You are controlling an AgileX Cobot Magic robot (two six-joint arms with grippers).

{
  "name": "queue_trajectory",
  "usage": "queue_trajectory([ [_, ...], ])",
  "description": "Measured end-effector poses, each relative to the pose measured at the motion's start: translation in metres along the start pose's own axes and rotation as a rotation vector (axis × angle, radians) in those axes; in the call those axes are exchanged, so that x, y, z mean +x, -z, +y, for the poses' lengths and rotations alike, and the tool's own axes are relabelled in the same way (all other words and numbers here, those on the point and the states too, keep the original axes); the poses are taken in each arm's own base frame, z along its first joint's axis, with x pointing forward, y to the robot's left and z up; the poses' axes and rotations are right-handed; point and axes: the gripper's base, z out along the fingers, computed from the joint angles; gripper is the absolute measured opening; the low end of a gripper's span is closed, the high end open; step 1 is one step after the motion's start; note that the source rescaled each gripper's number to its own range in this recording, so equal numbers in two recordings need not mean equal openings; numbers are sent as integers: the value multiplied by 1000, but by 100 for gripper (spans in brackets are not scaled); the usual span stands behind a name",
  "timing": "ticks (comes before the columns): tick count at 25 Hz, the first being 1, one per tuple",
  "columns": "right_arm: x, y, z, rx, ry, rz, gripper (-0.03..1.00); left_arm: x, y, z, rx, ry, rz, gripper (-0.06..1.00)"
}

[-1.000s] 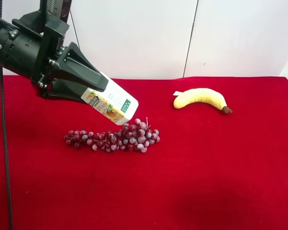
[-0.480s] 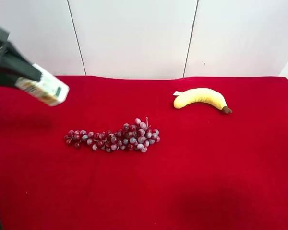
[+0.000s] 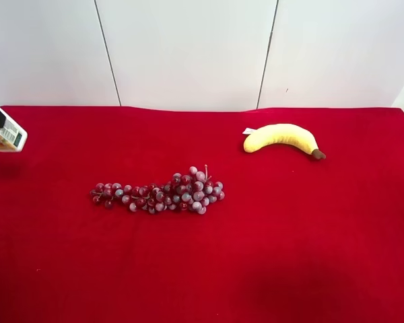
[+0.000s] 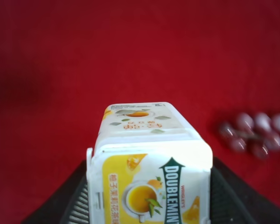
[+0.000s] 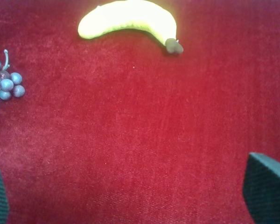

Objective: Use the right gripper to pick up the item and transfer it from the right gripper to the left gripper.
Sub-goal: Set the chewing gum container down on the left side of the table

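Item: far left edge of high view, raised over red cloth, clamped in left gripper; long axis runs straight out from fingers.
Grapes: centre, on cloth.
Banana: right.
Right gripper: spread wide, empty, near banana, well apart from item.
Handover judged done.

We see two obstacles on the red cloth in the exterior high view: grapes left of centre, banana back right, well apart. Bare cloth between them and across the whole near side. Carton hangs at the left edge, away from the grapes. Wall closes the back.
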Motion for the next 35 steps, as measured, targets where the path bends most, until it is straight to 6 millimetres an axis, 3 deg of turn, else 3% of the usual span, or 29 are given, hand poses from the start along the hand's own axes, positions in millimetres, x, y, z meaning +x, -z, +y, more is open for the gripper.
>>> queue_trajectory([
  [5,0,0,0,0,0,0,100,-6,-23,-3,-33,-53,-7,0],
  [16,0,0,0,0,0,0,100,-3,-86,-30,-34,-155,95,0],
  [21,0,0,0,0,0,0,100,4,-111,-29,-29,-155,162,0],
  [30,0,0,0,0,0,0,100,6,-120,-27,-31,-153,172,2],
  [31,0,0,0,0,0,0,100,6,-120,-27,-30,-152,177,9],
  [32,0,0,0,0,0,0,100,7,-120,-27,-29,-152,180,29],
  [33,0,0,0,0,0,0,100,7,-120,-28,-29,-150,184,56],
  [35,0,0,0,0,0,0,100,7,-120,-28,-29,-146,187,85],
])
